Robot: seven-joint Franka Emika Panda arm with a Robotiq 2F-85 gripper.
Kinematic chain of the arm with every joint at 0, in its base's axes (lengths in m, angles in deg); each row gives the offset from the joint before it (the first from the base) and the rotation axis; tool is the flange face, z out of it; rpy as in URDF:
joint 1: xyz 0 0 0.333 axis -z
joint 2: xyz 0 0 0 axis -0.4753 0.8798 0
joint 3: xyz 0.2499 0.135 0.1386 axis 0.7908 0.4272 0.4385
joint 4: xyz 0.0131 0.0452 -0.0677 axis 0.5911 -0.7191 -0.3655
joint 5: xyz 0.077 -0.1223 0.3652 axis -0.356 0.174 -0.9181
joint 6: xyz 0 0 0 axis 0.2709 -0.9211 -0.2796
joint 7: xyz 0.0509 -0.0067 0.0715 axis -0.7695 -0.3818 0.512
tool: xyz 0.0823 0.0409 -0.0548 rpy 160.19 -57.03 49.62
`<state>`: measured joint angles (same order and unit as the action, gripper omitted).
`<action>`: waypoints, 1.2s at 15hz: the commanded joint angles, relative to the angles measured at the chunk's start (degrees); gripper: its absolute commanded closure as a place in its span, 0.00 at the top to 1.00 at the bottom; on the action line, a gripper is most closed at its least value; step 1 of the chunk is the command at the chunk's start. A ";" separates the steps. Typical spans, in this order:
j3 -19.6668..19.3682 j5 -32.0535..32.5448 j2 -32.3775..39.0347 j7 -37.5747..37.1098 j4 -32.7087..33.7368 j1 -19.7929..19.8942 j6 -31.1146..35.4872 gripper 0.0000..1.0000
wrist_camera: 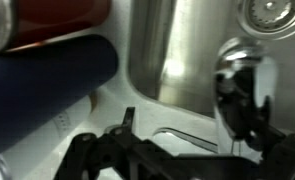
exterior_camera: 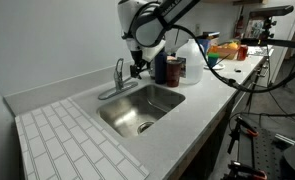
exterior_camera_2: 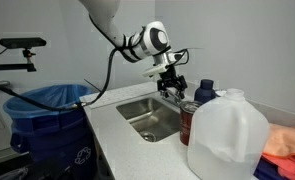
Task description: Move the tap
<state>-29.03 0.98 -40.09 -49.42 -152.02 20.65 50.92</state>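
Note:
The chrome tap [exterior_camera: 118, 77] stands at the back edge of the steel sink [exterior_camera: 137, 108], its spout curving over the basin. My gripper [exterior_camera: 137, 68] hangs just beside the tap, between it and the dark bottles [exterior_camera: 167, 68]. In an exterior view the gripper [exterior_camera_2: 172, 82] is low over the counter at the sink's far rim. In the wrist view the shiny tap body [wrist_camera: 242, 85] is at the right and a thin curved chrome piece [wrist_camera: 187, 133] lies between my dark fingers [wrist_camera: 192, 145]. The fingers look spread apart and hold nothing.
A dark blue bottle [wrist_camera: 47, 85] and a brown one [wrist_camera: 47, 15] lie close to the gripper. A clear plastic jug [exterior_camera_2: 227, 135] stands on the counter. A tiled drainboard [exterior_camera: 67, 140] is beside the sink. A blue bin [exterior_camera_2: 47, 115] stands on the floor.

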 commanded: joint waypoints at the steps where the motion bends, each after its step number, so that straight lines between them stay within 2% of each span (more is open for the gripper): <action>1: -4.83 4.32 -0.17 1.17 0.48 3.87 -0.09 1.00; 5: -8.11 4.66 2.02 6.04 4.51 9.55 1.81 1.00; 10: -7.96 0.74 4.44 12.21 10.08 15.48 7.20 1.00; 12: -7.14 -1.74 4.57 14.06 11.89 16.24 6.47 1.00; 13: -6.30 -2.40 5.35 11.84 12.27 14.11 4.97 1.00; 18: -1.66 -11.08 2.90 16.78 14.93 14.47 -4.81 1.00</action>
<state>-32.54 -5.33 -36.53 -36.48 -140.38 34.71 52.34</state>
